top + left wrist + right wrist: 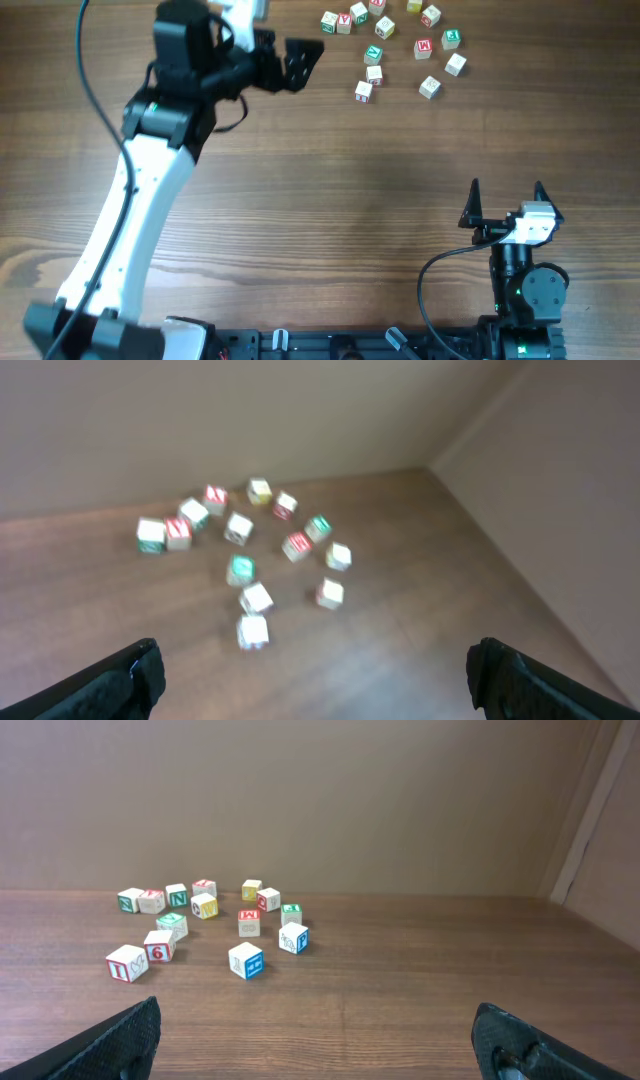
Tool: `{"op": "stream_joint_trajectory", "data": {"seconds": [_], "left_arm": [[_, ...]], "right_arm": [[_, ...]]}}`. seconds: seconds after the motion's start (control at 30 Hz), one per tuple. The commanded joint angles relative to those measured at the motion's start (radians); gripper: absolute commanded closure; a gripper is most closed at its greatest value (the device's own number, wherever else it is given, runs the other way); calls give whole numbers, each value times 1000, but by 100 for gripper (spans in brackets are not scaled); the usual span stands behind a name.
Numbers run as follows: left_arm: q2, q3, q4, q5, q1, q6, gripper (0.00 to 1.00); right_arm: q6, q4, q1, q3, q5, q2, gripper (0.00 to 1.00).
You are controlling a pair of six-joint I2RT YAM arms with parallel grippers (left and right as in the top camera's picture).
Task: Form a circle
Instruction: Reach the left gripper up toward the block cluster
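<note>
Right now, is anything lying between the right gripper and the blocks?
Nothing: only bare table separates the open right gripper from the blocks, as the right wrist and overhead views both show.

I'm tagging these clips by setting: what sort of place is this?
Probably a robotics lab bench: a left arm and right arm mounted at a wooden table, a plain wall behind, and scattered letter blocks.

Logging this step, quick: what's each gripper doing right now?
Left gripper: open, holding nothing.
Right gripper: open, holding nothing.
</note>
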Motion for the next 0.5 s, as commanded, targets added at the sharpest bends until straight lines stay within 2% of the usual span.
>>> {"op": "stream_joint_trajectory", "data": {"seconds": [0.0, 0.33, 0.47], "left_arm": [[126, 140, 3, -111, -40, -6, 0], [544, 484, 4, -275, -152, -50, 0], [696, 543, 53, -319, -198, -46, 0]], "right_arm": [[-9, 3, -3, -1, -13, -8, 0], [-9, 3, -3, -1, -13, -8, 0], [-9, 3, -3, -1, -13, -8, 0]]}}
